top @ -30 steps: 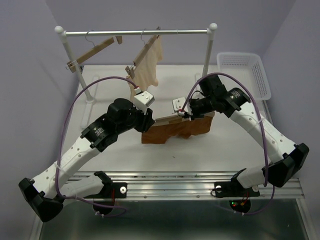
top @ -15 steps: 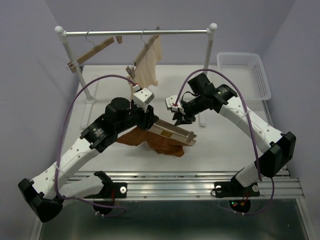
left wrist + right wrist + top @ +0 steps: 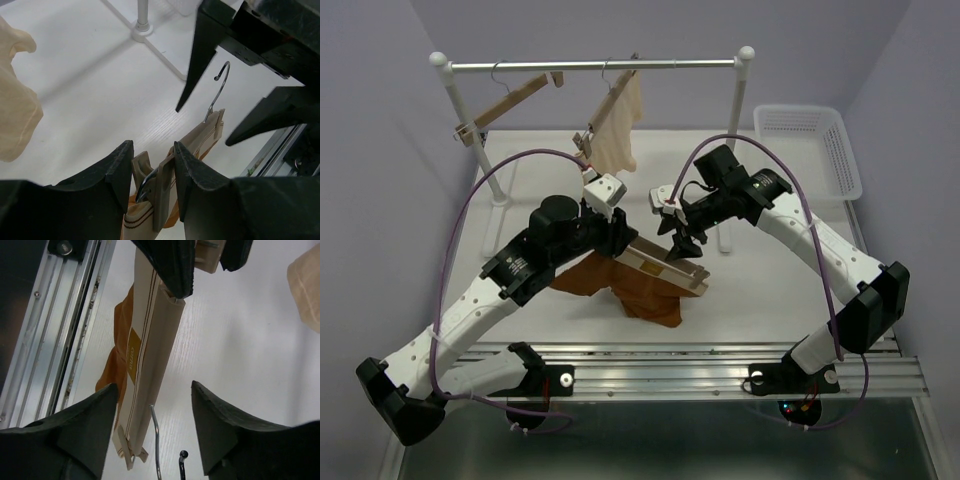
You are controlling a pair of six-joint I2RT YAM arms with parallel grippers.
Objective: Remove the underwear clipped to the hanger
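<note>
The hanger (image 3: 666, 266), a light wooden bar, lies slanted over the table's middle. My left gripper (image 3: 620, 238) is shut on the clip at its left end, and the left wrist view shows that clip (image 3: 161, 186) pressed between the fingers (image 3: 119, 175). The underwear (image 3: 642, 298), rust-brown cloth, hangs in a bunch under the bar. My right gripper (image 3: 682, 245) hovers open just above the bar's right end. In the right wrist view the bar (image 3: 150, 350), its wire hook (image 3: 156, 440) and the underwear (image 3: 118, 340) show between its spread fingers (image 3: 85, 435), untouched.
At the back stands a clothes rail (image 3: 595, 66) with a bare wooden hanger (image 3: 510, 100) and a cream garment (image 3: 620, 130) clipped to another. A white basket (image 3: 810, 145) sits at the back right. A metal rail (image 3: 660, 375) runs along the near edge.
My right gripper has opened and let go of the hanger's right end. The bar's right end sank toward the front, and the underwear fell from a spread sheet into a bunch.
</note>
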